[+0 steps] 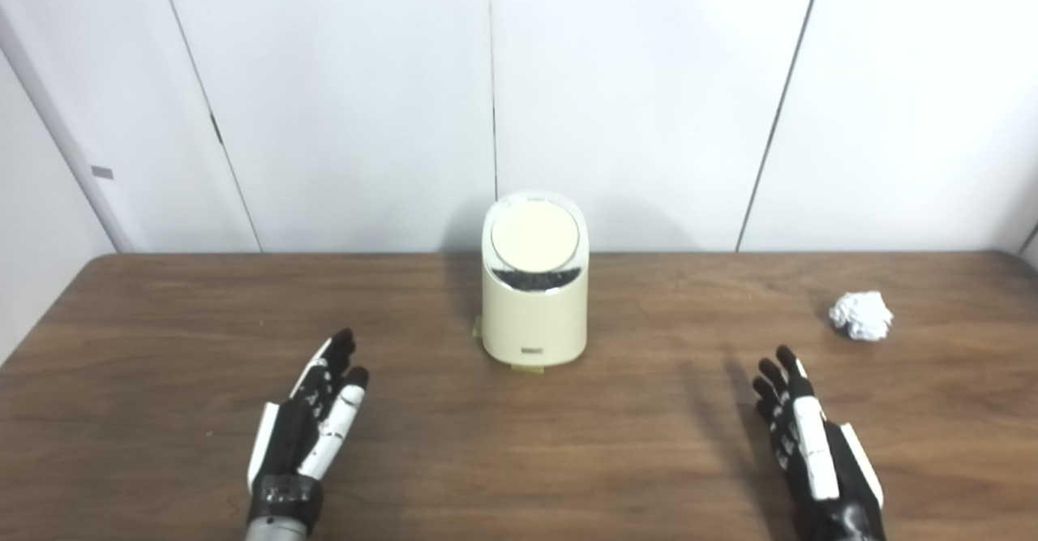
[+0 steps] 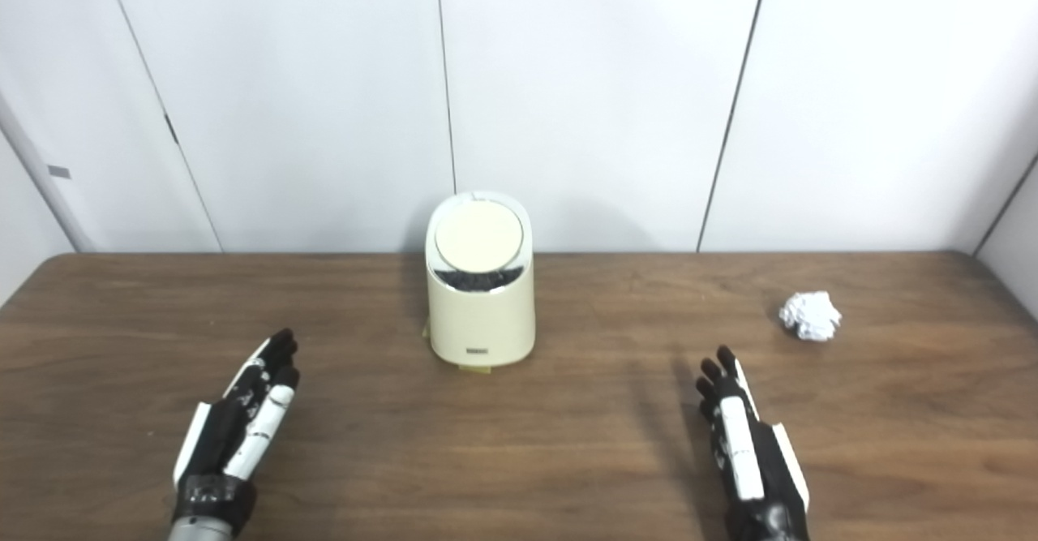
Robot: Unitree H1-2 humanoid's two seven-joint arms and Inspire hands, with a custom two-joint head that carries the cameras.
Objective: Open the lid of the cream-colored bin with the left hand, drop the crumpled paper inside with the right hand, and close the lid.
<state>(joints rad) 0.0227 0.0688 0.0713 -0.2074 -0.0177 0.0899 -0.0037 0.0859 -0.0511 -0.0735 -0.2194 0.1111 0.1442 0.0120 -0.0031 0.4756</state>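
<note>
The cream-colored bin stands upright at twelve o'clock on the wooden table, near the far edge and square to the robot, probably set there so either arm can reach it. Its round lid tilts toward the cameras and looks nearly shut, with a dark sliver showing under its near edge; whether it is latched I cannot tell. The body is a smooth rounded cylinder with a small dark label low on the front. The crumpled paper, a tight white ball, lies at about two o'clock, well apart from the bin and just beyond the right hand, which suits that hand for the pickup. The left hand sits at about seven o'clock, aimed toward the bin it must open. Both hands hover flat with fingers stretched out and slightly spread, holding nothing, but the left hand is already moving
</note>
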